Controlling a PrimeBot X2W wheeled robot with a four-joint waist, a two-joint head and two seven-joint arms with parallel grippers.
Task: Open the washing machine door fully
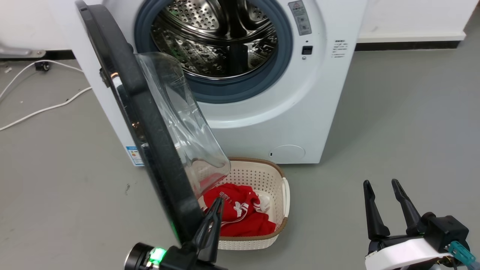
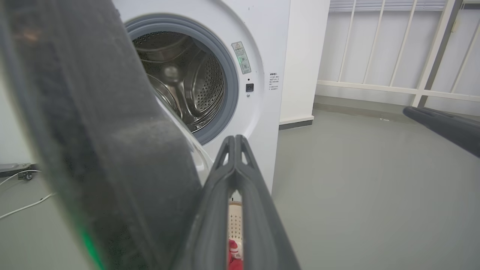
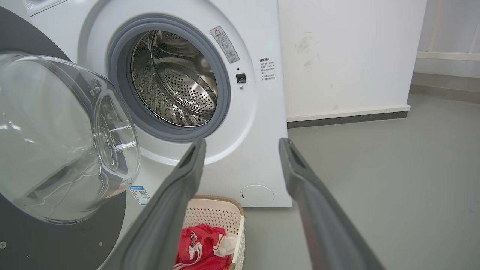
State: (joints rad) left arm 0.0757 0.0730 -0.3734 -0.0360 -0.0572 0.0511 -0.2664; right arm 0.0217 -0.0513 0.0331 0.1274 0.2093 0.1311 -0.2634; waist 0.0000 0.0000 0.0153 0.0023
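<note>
The white washing machine (image 1: 262, 123) stands at the top centre, its steel drum (image 1: 213, 37) exposed. The washing machine door (image 1: 144, 123), a black disc with a clear glass bowl (image 1: 180, 123), is swung out on its left-side hinge and stands nearly edge-on to me. My left gripper (image 1: 216, 204) is shut with nothing in it, close beside the door's lower rim on the bowl side; the left wrist view has its closed fingertips (image 2: 234, 144) next to the dark door (image 2: 93, 150). My right gripper (image 1: 380, 183) is open over the floor at the lower right, apart from the door (image 3: 56, 247).
A cream perforated basket (image 1: 279, 176) with red clothing (image 1: 240, 210) sits on the floor against the machine's front, under the door's bowl. White cables (image 1: 37, 110) trail across the floor at the left. Grey floor (image 1: 393, 112) stretches to the right of the machine.
</note>
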